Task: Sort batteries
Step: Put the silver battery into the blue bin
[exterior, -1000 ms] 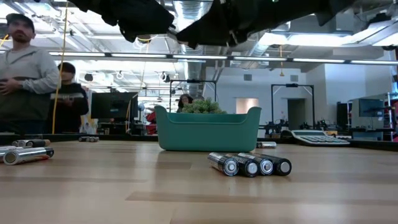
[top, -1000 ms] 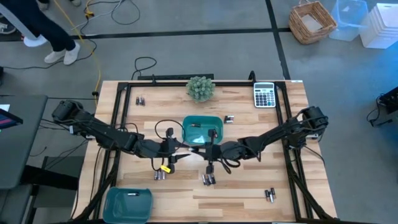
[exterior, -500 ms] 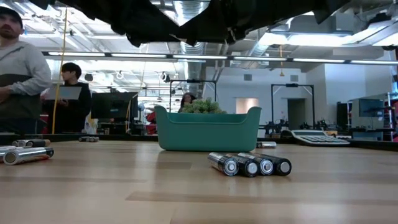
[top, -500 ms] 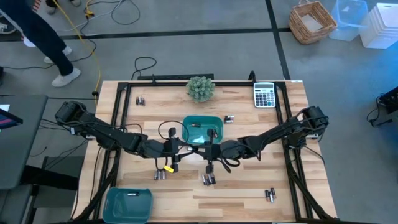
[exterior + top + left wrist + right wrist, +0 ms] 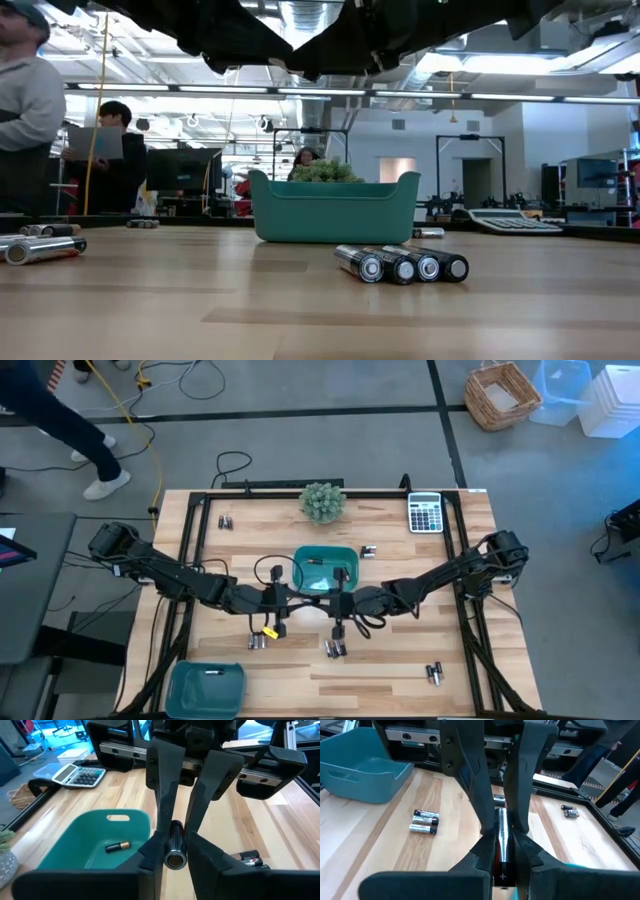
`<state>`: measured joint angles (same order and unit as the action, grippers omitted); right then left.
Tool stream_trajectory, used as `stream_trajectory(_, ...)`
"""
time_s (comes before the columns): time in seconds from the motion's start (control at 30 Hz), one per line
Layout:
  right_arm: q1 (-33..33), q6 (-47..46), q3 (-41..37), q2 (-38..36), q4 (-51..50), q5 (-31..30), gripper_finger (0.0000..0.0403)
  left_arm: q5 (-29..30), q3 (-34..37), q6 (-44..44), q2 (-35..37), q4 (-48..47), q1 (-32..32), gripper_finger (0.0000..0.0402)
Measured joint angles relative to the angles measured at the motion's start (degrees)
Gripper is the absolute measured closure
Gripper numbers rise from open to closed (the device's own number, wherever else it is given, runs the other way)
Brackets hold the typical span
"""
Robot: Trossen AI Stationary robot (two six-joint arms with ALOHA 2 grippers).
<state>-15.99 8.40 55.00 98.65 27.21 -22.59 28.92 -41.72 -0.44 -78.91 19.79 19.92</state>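
Over the table centre, high view: both arms meet beside the teal tray (image 5: 325, 570). Left gripper (image 5: 272, 603) sits at the tray's left edge, right gripper (image 5: 338, 603) just below its front rim. Loose batteries (image 5: 335, 649) lie in small clusters on the wood; another teal tray (image 5: 207, 686) sits at the near-left corner with one cell inside. The two wrists are close, so a collision is likely if both move at once.

Low view: four batteries (image 5: 402, 265) lie side by side in front of the tray (image 5: 333, 209), smooth dark cylinders with bright metal end caps. Being round on smooth wood, they'd roll at any nudge. Arms are dark shapes overhead.

Left wrist view: fingers (image 5: 164, 802) are not yet closed on a dark battery (image 5: 175, 850), end cap facing the camera, beside the tray's rim, with one cell (image 5: 117, 846) already inside. The grip would be near the tips on a slick round body, so it could slip or twist out.

Right wrist view: fingers (image 5: 470, 785) pinch a shiny cell (image 5: 501, 845) lengthwise, plus mark visible. Same slip risk; if dropped it would bounce on the hard wood.
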Motion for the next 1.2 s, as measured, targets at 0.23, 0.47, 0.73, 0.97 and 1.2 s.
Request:
stream_trajectory(0.23,0.03,-0.28,0.00,0.00,-0.09,-0.01,0.0353,0.05,-0.01,0.19,0.02,0.17,0.00,0.0339)
stream_trajectory(0.47,-0.02,-0.44,0.00,0.00,-0.04,0.13,0.0353,-1.51,-0.01,0.19,0.02,0.13,-0.02,0.0339)
stream_trajectory(0.73,-0.04,-0.42,0.02,0.00,0.74,0.27,0.0353,-0.63,-0.01,1.19,0.55,0.22,1.14,0.0339)
stream_trajectory(0.97,-0.02,-0.39,0.02,0.09,0.84,0.26,0.0353,-0.67,-0.12,0.37,0.57,-1.05,1.07,0.0339)
stream_trajectory(1.2,0.01,-0.23,0.02,0.15,1.10,0.31,0.0353,-1.83,-0.25,0.21,0.66,-2.87,1.12,0.0349)
